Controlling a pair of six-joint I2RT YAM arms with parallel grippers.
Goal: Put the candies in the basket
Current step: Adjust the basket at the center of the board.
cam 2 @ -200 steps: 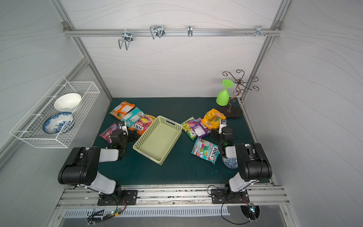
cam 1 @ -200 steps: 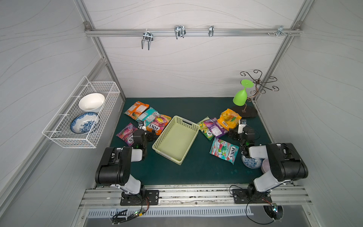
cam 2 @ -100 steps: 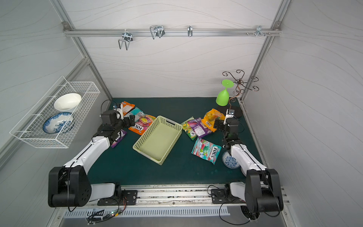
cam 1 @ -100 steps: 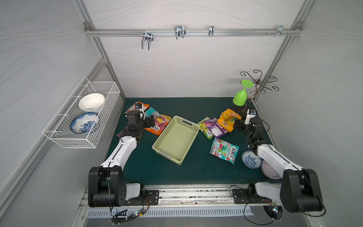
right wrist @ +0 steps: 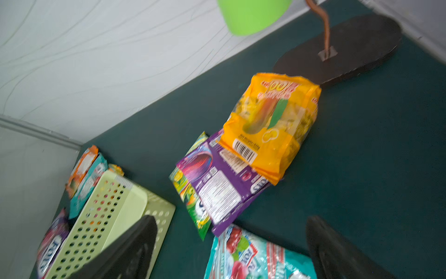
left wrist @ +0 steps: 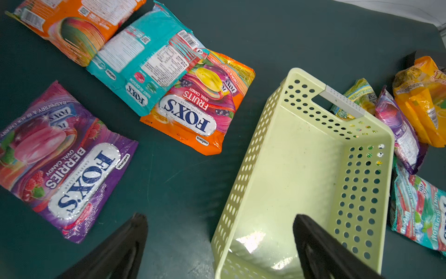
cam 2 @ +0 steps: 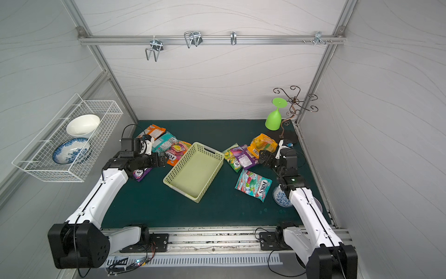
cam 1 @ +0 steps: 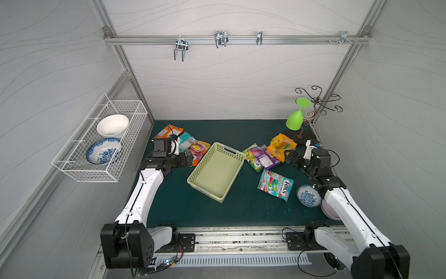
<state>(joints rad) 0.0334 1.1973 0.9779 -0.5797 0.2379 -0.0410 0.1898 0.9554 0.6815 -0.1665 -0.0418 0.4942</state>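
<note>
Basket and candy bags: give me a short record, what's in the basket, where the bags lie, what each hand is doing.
basket: empty, on the green mat
bags left of basket: orange bag, teal bag, Fruits bag, Berries bag
bags right of basket: green bag, purple bag, yellow bag, teal-red bag
left hand: open, empty, near the Fruits bag
right hand: open, empty, near the yellow bag

The left arm (cam 1: 147,186) covers most of the purple berry bag (cam 2: 141,173). On the right, the purple bag (cam 1: 264,157) overlaps the green bag (cam 1: 251,157), and the right arm (cam 1: 345,207) hides much of a pale bowl (cam 1: 328,212). Print on the yellow bag (right wrist: 272,125) is too blurred to read.
</note>
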